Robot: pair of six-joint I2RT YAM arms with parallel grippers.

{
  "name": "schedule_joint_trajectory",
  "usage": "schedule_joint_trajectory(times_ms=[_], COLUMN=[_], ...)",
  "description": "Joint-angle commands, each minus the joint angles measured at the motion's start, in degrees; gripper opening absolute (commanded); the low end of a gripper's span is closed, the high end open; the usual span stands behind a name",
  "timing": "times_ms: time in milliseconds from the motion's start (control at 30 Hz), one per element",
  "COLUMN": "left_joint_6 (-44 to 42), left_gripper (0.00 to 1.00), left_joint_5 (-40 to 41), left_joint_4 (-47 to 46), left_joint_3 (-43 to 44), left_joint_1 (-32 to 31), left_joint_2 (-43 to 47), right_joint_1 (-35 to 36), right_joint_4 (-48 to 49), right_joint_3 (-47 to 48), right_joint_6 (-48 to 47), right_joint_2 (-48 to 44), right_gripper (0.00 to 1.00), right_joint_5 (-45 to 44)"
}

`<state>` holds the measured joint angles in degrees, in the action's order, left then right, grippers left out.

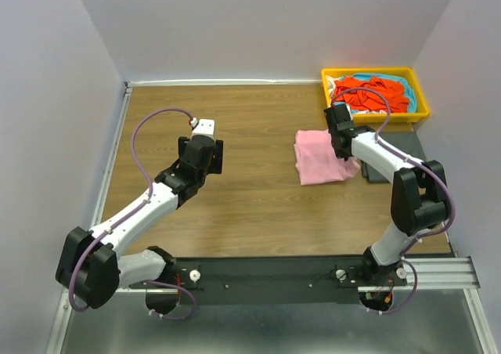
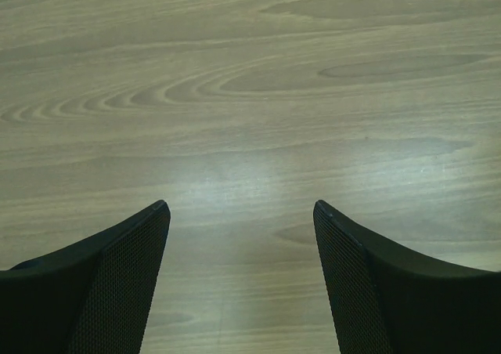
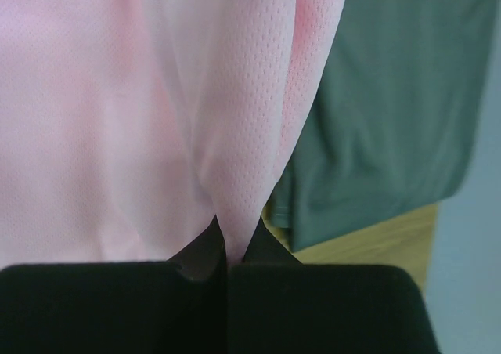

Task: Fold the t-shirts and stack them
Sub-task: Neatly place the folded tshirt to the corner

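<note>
The left fingers are spread wide and hold nothing. They hang over bare worktop, well to the left of the pink t-shirt, so I think they are out of the way. The right fingers pinch a bunched-up bit of the pink t-shirt at its right side, likely to pull or fold it. The dark grey t-shirt lies flat just right of the pink one and touches it. It looks like the bottom of the stack. Beyond the pink t-shirt, the yellow tray holds the orange-red t-shirt and the turquoise t-shirt, crumpled and not yet folded.
</note>
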<state>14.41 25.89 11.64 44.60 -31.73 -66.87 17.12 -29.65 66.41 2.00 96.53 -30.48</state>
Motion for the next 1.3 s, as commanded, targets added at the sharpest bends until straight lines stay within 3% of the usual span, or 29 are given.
schedule_joint_trajectory(times_ms=[0, 500, 800, 1267], left_joint_6=[2.2, 3.1, 2.7, 2.3], left_gripper=[0.82, 0.83, 0.83, 0.82], left_joint_5=[-0.5, 2.3, 2.9, 2.9], left_joint_4=[-4.2, -3.5, -2.8, -2.6], left_joint_3=[-0.4, -0.7, 0.2, 0.8], left_joint_1=[0.1, 0.1, 0.2, 1.8], left_joint_2=[4.1, 4.7, 2.6, 0.7], right_joint_1=[-1.1, -13.2, -18.3, -24.5], right_joint_4=[-1.2, -0.5, 2.3, 8.7], right_joint_3=[1.7, 9.5, 8.6, 5.1], right_joint_6=[-6.8, -10.2, -10.3, -11.2], right_joint_2=[-1.5, -2.2, -4.9, -0.3], right_gripper=[0.01, 0.01, 0.01, 0.01], right_joint_5=[-10.9, -11.3, -9.3, -9.2])
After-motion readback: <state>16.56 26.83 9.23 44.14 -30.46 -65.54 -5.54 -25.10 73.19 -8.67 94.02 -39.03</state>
